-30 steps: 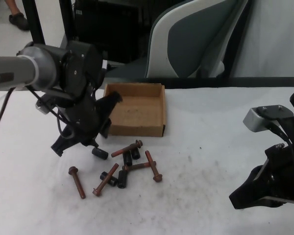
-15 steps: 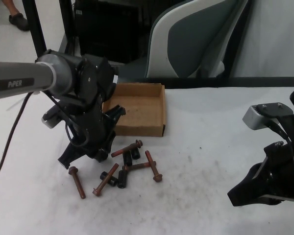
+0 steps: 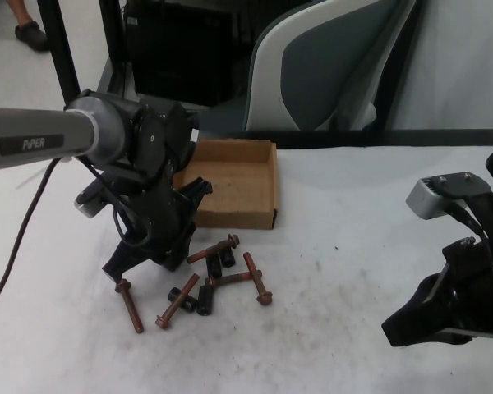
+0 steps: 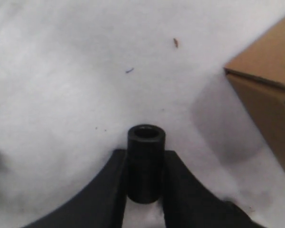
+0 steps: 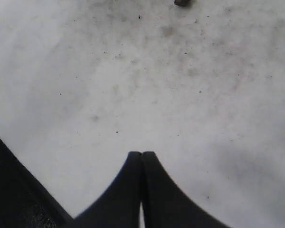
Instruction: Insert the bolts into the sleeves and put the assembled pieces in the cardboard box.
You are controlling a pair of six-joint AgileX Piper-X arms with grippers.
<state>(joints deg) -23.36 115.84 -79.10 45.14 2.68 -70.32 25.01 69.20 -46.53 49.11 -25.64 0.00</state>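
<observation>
Sleeve point(image 4: 146, 164) now sits clamped in lowered left claw point(image 4: 146, 159).

The high camera sits behind both arms and looks forward and down over the bench point(image 3: 337, 246), taking in the cardboard box point(image 3: 230, 185) toward the far side and a chair point(image 3: 329, 66) beyond. The left wrist camera looks down along the left gripper point(image 4: 146, 164), very near the sleeve point(image 4: 146, 142) it holds, close over the bench's left part. It shares the box's corner and the surface beside it with the high view. The right wrist camera looks down past the right gripper point(image 5: 142, 159), close over the speckled near right part of the bench, which the high view also covers.
</observation>
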